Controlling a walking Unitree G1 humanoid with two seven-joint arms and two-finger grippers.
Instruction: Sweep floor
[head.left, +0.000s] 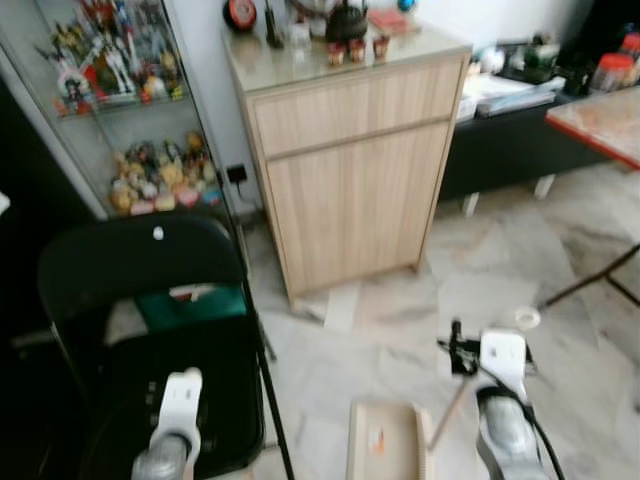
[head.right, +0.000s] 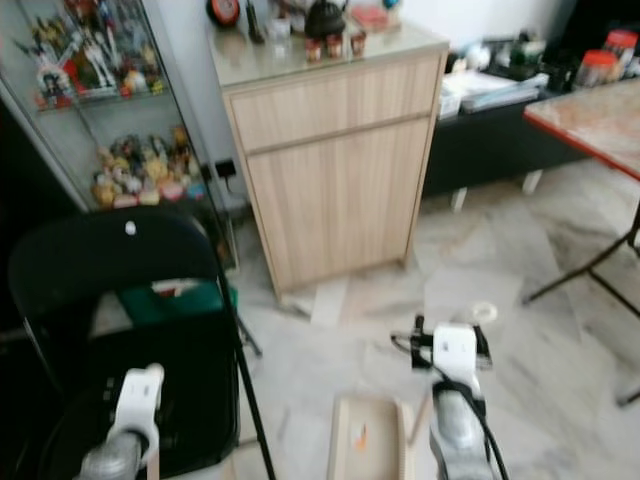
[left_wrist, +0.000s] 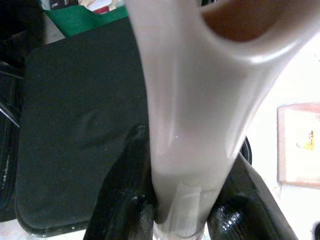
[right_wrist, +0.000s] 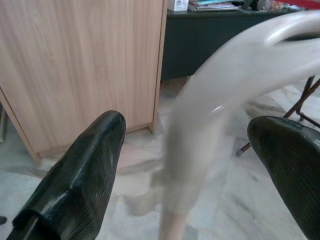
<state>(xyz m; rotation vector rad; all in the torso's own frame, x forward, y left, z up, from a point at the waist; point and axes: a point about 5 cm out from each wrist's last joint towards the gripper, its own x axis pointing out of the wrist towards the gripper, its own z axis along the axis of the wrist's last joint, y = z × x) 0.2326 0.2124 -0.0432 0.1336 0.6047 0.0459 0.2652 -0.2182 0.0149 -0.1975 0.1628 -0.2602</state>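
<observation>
Left wrist view: a pale dustpan handle was pinched between the left gripper fingers; right wrist view: the right gripper's fingers were spread around a broom handle (blurred), presumably ready for sweeping

Marble floor bears cabinet, folding chair.

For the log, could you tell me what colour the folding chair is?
Black; the chair shows best in the left eye view.
</observation>
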